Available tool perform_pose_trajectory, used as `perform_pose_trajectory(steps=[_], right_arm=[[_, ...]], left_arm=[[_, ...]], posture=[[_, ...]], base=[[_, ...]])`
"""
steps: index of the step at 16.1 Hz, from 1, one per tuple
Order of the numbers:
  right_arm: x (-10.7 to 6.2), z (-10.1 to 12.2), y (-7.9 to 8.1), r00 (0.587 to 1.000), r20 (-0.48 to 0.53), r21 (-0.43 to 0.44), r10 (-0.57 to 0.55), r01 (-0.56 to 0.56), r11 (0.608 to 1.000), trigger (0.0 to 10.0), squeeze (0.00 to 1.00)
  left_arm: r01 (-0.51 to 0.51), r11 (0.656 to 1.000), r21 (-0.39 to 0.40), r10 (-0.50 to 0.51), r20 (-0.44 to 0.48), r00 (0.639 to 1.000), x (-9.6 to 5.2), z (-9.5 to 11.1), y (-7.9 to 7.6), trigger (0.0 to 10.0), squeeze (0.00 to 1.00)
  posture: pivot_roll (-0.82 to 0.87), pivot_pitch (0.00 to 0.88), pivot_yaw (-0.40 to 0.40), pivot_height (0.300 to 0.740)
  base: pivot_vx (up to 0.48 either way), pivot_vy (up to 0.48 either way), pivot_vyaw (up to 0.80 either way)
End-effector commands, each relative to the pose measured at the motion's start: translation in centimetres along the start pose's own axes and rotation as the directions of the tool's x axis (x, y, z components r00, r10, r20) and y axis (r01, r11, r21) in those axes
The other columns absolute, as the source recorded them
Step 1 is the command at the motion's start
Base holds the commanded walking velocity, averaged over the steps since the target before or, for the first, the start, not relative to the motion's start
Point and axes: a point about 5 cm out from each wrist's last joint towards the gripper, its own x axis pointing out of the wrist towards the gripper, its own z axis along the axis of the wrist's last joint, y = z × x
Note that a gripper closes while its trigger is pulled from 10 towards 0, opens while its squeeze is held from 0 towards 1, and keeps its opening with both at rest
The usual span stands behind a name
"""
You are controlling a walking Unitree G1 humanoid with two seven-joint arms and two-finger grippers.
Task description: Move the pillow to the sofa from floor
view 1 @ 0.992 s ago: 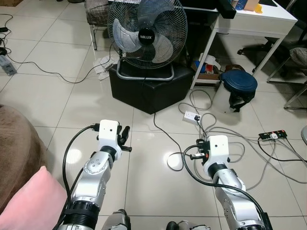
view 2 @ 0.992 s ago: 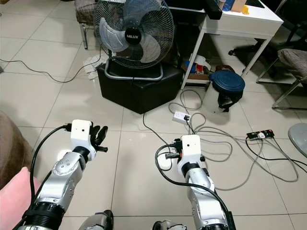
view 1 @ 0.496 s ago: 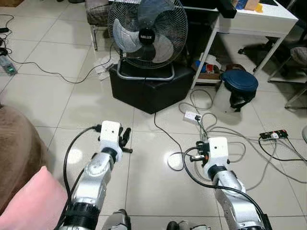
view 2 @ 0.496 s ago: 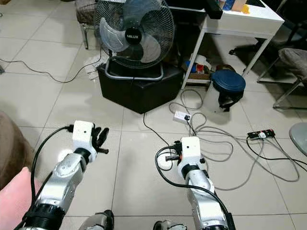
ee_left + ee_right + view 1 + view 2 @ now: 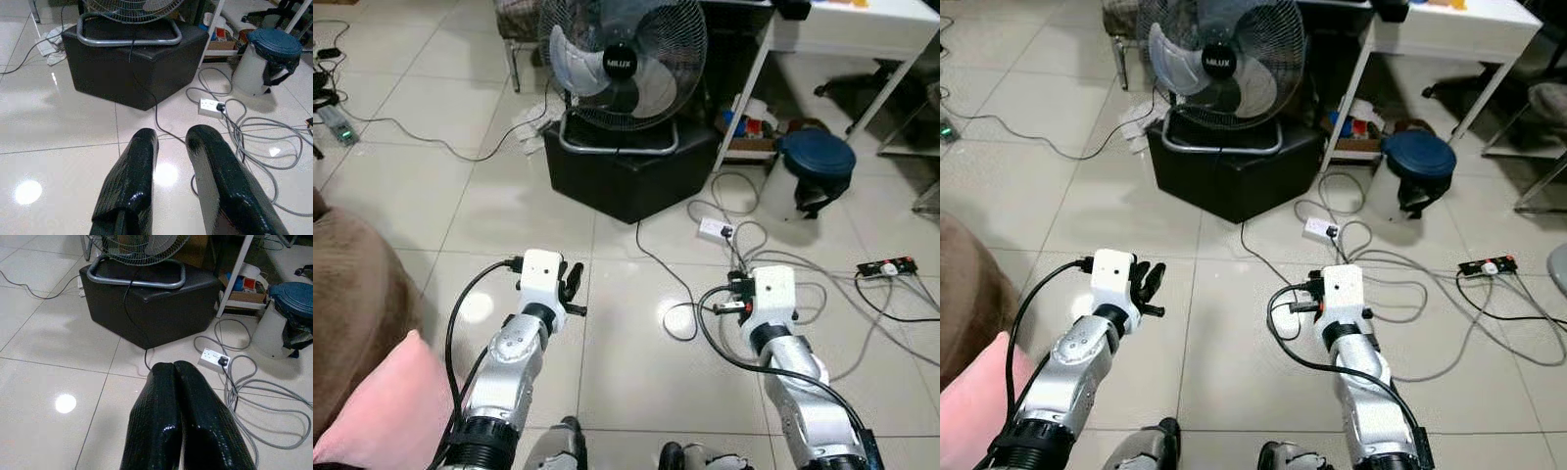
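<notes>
A pink pillow (image 5: pixel 384 411) lies at my lower left, leaning against a brown cushioned seat (image 5: pixel 350 294). Whether its underside rests on the floor is cut off by the picture edge. My left gripper (image 5: pixel 171 139) hovers over the tiled floor to the right of the pillow, apart from it. Its fingers (image 5: pixel 572 281) stand a little open with nothing between them. My right gripper (image 5: pixel 173 366) is held out over the floor farther right. Its fingers are pressed together and empty.
Ahead stands a fan (image 5: pixel 622 64) on a black box (image 5: pixel 626 176). To the right are a white desk (image 5: pixel 862 24), a blue-lidded bin (image 5: pixel 813 162), a power strip (image 5: pixel 715 229) and loose cables (image 5: pixel 832 294). Another cable (image 5: pixel 401 132) crosses the tiles at the left.
The whole picture has shifted a little, so the camera moved. Both arms keep the same pose and the pillow lies where it was.
</notes>
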Motion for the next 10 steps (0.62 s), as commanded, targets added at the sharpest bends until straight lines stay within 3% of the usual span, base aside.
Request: perform_pose_trajectory(steps=[1, 3, 7, 10], right_arm=[[-0.16, 0.08, -0.42, 1.0, 0.004, -0.014, -0.016, 0.016, 1.0, 10.0, 0.25], [-0.29, -0.02, -0.44, 1.0, 0.003, -0.005, -0.023, 0.023, 1.0, 10.0, 0.29], [-0.39, 0.12, -0.65, 0.999, 0.017, -0.01, -0.043, 0.043, 0.999, 10.0, 0.29], [-0.45, -0.01, -0.53, 0.999, 0.012, -0.023, -0.038, 0.039, 0.999, 10.0, 0.43]], left_arm=[[0.008, 1.0, -0.004, -0.009, -0.012, 1.0, -0.21, -0.25, -0.26, 10.0, 0.0], [0.012, 1.0, -0.005, -0.012, -0.013, 1.0, -0.24, -0.29, -0.38, 10.0, 0.0], [0.012, 1.0, -0.005, -0.012, -0.016, 1.0, -0.3, -0.33, -0.48, 10.0, 0.0], [0.016, 1.0, -0.002, -0.016, -0.018, 1.0, -0.28, -0.36, -0.55, 10.0, 0.0]], posture=[[-0.11, 0.199, -0.064, 0.74], [-0.11, 0.202, -0.064, 0.74], [-0.11, 0.2, -0.068, 0.74], [-0.11, 0.198, -0.066, 0.74]], base=[[0.0, 0.0, 0.63], [0.0, 0.0, 0.73], [0.0, 0.0, 0.8], [0.0, 0.0, 0.77]])
